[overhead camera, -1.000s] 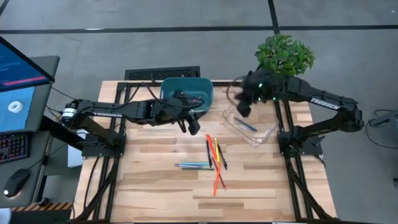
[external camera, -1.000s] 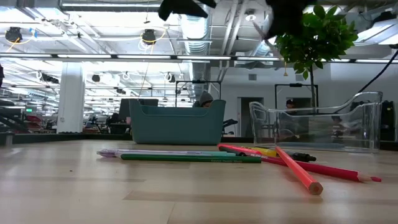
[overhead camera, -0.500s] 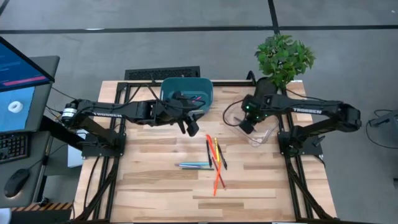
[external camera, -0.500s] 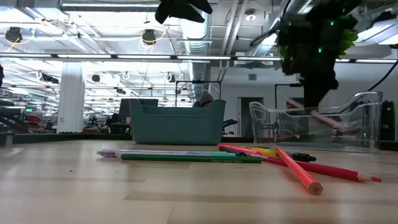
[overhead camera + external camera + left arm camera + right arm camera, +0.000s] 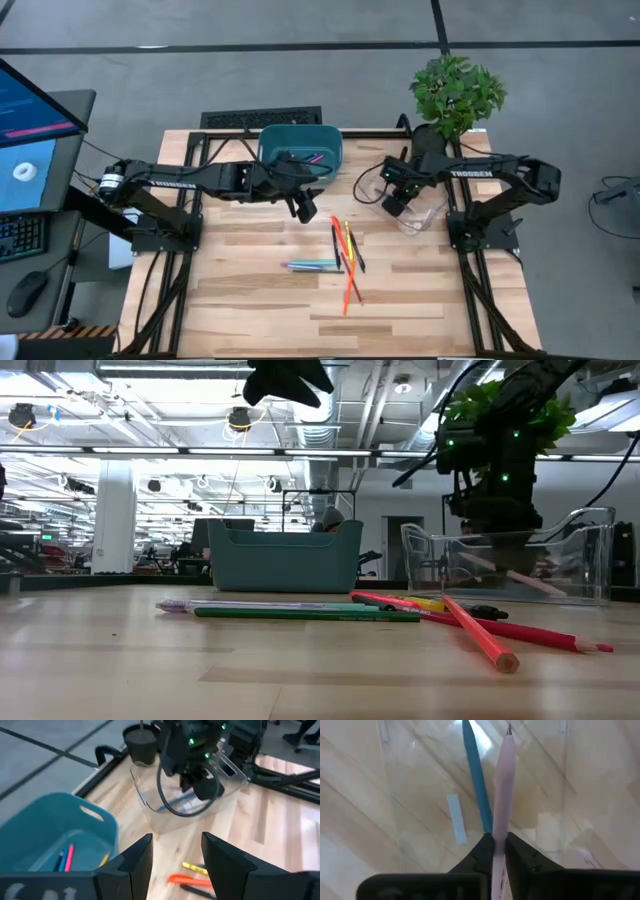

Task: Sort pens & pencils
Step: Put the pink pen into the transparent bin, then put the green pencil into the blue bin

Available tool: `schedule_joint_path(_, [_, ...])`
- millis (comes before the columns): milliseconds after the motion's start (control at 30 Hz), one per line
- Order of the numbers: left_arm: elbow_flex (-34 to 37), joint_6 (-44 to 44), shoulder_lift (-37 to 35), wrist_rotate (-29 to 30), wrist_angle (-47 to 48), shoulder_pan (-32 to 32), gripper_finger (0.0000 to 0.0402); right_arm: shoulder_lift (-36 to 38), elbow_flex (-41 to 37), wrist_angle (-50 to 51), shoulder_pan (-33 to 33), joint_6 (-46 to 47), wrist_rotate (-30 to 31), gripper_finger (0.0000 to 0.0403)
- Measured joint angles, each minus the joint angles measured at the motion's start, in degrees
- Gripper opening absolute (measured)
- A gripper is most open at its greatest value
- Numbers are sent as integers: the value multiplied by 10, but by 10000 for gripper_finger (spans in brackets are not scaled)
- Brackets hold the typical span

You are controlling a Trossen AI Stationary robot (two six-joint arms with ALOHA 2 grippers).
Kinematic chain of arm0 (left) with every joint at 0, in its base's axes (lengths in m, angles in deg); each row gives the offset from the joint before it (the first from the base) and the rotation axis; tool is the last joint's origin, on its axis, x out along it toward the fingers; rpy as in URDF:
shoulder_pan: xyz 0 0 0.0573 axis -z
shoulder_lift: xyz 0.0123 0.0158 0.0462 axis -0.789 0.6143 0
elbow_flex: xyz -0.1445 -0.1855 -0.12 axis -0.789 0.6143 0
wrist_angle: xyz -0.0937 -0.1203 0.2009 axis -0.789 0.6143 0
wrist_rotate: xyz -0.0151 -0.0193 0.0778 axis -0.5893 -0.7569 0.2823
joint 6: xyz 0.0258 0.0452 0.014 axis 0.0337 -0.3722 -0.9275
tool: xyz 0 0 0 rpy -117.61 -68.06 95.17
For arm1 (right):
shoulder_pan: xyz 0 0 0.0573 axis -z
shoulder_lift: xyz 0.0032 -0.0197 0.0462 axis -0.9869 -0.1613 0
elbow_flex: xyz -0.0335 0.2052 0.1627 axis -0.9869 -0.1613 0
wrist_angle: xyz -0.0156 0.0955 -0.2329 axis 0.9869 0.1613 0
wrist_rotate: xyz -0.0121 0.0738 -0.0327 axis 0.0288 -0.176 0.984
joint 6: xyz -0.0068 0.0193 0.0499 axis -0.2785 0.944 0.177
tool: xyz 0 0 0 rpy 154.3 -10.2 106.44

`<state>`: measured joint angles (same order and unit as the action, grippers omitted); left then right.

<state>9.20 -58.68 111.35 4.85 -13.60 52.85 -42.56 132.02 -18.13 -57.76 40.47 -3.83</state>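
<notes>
Right wrist view: right pincer (image 5: 495,851) pinches a pale pink pen (image 5: 501,795), held aslant inside the clear tray (image 5: 400,795), beside a blue pen (image 5: 476,780) lying there.
Left pincer (image 5: 175,857): fingers spread, holding nothing, above the desk (image 5: 250,300) just in front of the teal bin (image 5: 300,152).
Loose pens and pencils (image 5: 345,255): scattered mid-desk; a few more sit in the bin.
Handling: light, stiff, smooth sticks, likely to roll; I'd pinch mid-length, across the barrel.
Low view: shows sticks (image 5: 330,610) overlapping in a pile.
High view: shows which arm is which; the pink pen is hidden there.
</notes>
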Motion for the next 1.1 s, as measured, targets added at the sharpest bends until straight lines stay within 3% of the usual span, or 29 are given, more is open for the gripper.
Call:
schedule_joint_path(167, [0,15,0,-34,53,1,158,8,0,1,0,-2,-29,85])
schedule_joint_path(400, [3,36,0,-90,159,22,158,57,1,1,0,8,-44,191])
schedule_joint_path(533, [18,36,1,-106,184,59,158,99,1,2,-2,33,-45,226])
schedule_joint_path(833, [124,97,2,-113,69,177,158,188,1,5,-23,66,-47,215])
schedule_joint_path(1100, [217,177,2,-69,-59,239,158,207,1,4,-31,71,-47,195])
